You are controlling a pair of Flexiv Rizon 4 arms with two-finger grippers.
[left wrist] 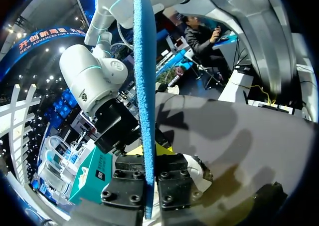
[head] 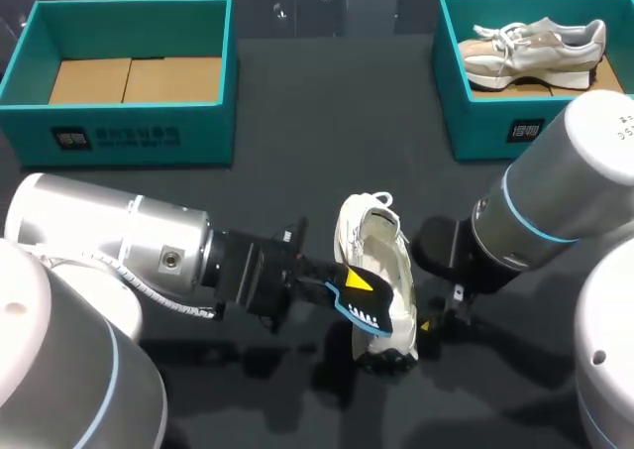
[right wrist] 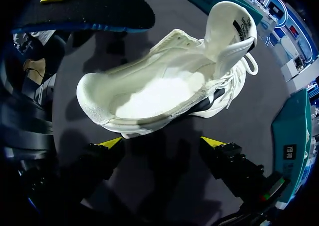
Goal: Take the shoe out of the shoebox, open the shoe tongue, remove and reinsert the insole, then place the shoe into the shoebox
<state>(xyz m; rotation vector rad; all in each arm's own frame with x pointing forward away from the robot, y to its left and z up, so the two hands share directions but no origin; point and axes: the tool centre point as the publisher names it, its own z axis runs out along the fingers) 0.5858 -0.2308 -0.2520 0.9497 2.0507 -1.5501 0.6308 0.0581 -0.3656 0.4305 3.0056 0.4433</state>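
A white shoe (head: 381,261) lies on the dark table in the middle, its tongue (right wrist: 227,31) folded back and its inside bare and white. My left gripper (head: 332,288) is shut on the insole (head: 362,295), black on top with a yellow mark and blue underneath, and holds it over the shoe's heel end. In the left wrist view the insole (left wrist: 144,86) stands edge-on between the fingers of that gripper (left wrist: 149,168). My right gripper (right wrist: 162,143) is open beside the shoe (right wrist: 159,89), its yellow fingertips (right wrist: 110,142) close to the sole, not touching it. The insole (right wrist: 84,9) hovers above the shoe.
A teal shoebox (head: 139,127) with a bare cardboard floor stands at the back left. Another teal shoebox (head: 495,127) at the back right holds a beige sneaker (head: 535,45). Dark table lies between the boxes and the shoe.
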